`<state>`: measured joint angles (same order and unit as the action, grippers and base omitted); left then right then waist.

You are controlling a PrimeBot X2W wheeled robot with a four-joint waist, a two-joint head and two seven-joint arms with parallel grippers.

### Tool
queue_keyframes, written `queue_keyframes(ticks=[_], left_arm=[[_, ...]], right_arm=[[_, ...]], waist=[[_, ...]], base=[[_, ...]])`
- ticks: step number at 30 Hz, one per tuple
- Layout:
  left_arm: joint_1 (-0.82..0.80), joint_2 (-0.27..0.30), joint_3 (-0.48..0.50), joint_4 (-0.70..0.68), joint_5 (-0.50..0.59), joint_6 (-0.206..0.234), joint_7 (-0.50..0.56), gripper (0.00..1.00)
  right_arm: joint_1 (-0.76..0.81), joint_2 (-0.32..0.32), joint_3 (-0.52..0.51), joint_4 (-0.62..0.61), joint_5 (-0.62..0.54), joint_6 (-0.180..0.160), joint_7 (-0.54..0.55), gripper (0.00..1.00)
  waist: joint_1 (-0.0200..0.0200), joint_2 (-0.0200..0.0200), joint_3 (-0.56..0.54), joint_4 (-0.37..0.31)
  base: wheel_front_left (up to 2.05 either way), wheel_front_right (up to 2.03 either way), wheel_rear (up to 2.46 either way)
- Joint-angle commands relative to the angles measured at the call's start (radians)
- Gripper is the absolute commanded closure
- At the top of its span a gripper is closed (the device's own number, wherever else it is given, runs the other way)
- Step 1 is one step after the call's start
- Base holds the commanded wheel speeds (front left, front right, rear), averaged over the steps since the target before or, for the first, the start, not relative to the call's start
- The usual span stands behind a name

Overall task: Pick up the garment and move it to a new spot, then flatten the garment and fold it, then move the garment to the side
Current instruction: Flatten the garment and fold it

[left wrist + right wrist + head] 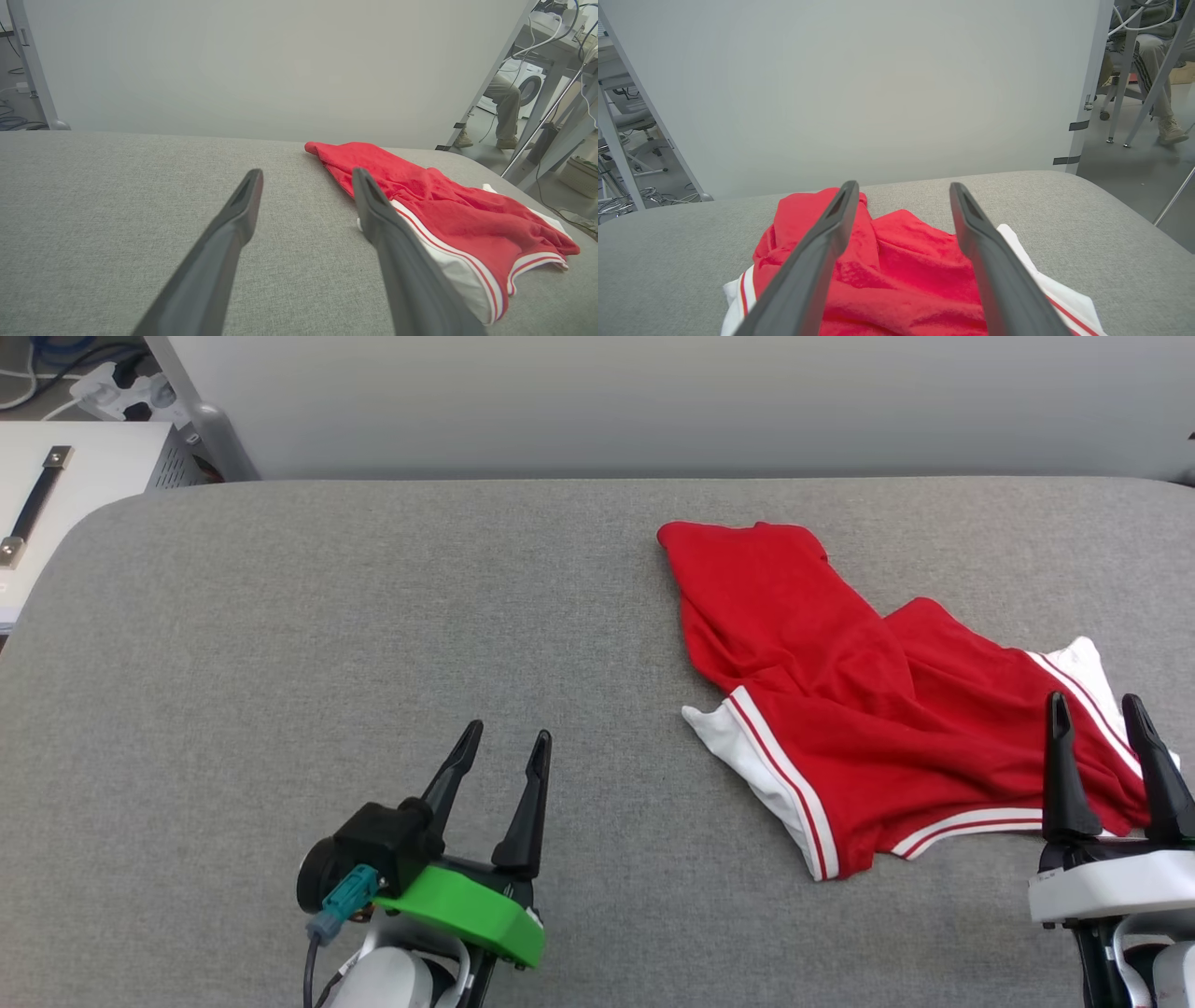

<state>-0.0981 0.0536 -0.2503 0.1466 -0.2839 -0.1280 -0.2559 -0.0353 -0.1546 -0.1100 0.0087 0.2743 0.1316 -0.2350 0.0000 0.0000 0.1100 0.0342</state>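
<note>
Right half of the grey fabric-covered table [373,616]: crumpled red thin-fabric short-sleeved T-shirt [840,709], white sleeves with red-and-white striped trim, bunched in loose folds. One red corner reaching toward the far edge, a white sleeve poking out toward the table's middle, another white patch on the right side. Chest print not to be made out.

Left gripper [509,730], two long dark fingers above a bright green bracket [467,910], down at the lower left of the head view. Spread wide, gripping nothing, over bare grey cloth, well apart from the shirt. In the left wrist view, pointed across the table, the red heap off to that view's right, partly behind one finger.

Right gripper [1094,697], on a white wrist, at the lower right. Spread wide too, nothing between the fingers. Tips overlapping the shirt's near right part in the head view, by the striped trim and white sleeve; not touching, well above it. In the right wrist view, red fabric directly beneath and between both fingers, white sleeve edges peeking out on either side.

Behind the table, a plain pale wall panel [653,401]. Far upper left, a white cabinet [93,457] with a black strap handle. Past the panel's edge in the left wrist view, a seated person's trousered legs [507,107] and shoes.
</note>
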Motion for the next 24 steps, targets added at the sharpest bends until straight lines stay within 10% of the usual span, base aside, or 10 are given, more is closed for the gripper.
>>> queue_keyframes(ticks=[1, 7, 19, 24], left_arm=[[0.001, -0.003, -0.001, 0.009, -0.003, -0.003, -0.006, 0.0], [-0.097, 0.012, -0.072, 0.093, -0.035, -0.003, 0.042, 0.0], [-0.376, 0.008, -0.181, 0.169, -0.138, 0.034, 0.702, 0.0], [-0.455, 0.001, -0.215, 0.179, -0.159, 0.064, 0.821, 0.0]], right_arm=[[-0.012, -0.004, 0.001, 0.0, -0.002, -0.001, -0.009, 0.0], [-0.009, 0.003, 0.005, -0.036, -0.025, -0.001, 0.001, 0.0], [-0.033, 0.011, -0.004, -0.096, -0.043, -0.001, 0.033, 0.0], [-0.057, 0.021, 0.02, -0.098, -0.052, -0.001, 0.036, 0.0]], waist=[[0.0, 0.0, 0.005, -0.006], [0.0, 0.0, 0.036, -0.03], [0.0, 0.0, 0.13, -0.084], [0.0, 0.0, 0.169, -0.113]], base=[[0.0, 0.0, 0.0], [0.0, 0.0, 0.0], [0.0, 0.0, 0.0], [0.0, 0.0, 0.0]])
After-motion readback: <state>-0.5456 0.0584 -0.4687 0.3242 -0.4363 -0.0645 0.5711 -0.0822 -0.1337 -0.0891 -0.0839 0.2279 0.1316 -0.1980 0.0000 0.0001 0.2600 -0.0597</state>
